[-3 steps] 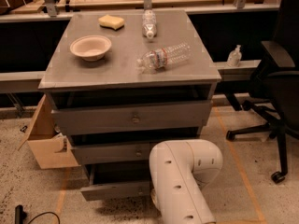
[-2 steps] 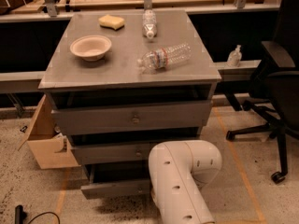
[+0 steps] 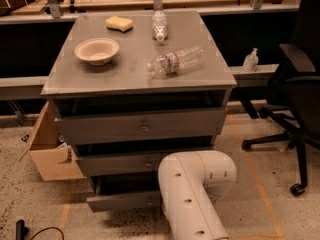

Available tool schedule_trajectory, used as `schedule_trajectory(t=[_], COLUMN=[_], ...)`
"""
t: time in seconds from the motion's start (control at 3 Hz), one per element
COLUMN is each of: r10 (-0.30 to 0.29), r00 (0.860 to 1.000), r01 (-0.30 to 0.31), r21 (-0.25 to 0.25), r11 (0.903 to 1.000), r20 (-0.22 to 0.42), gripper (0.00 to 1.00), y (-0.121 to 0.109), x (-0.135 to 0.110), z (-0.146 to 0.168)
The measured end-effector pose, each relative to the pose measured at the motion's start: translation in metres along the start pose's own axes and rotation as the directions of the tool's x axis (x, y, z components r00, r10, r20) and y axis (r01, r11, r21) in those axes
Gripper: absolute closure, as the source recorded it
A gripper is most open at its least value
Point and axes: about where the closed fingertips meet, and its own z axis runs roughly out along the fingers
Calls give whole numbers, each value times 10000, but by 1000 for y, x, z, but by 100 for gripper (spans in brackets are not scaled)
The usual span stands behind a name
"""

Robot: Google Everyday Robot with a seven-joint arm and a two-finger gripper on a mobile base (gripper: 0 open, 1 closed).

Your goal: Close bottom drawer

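The grey three-drawer cabinet stands in the middle of the camera view. The bottom drawer is the lowest, narrowest one; its thin grey front juts out a little, with a dark gap above it. Its right part is hidden behind my white arm, which bends in front of the cabinet's lower right. My gripper is hidden behind the arm and out of sight. The wide top drawer and the middle drawer sit above it.
On the cabinet top lie a paper bowl, a yellow sponge and two plastic bottles. A cardboard box stands at the left. A black office chair is at the right. A black cable lies on the floor.
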Motion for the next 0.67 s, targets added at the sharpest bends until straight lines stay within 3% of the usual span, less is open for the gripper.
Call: schedule_trajectory(t=[0.67], r10=[-64], r00=[10000], r01=[65], r21=[145], r11=[9999], r20=[-55], gripper=[100], y=[-1], x=[-1], z=[2])
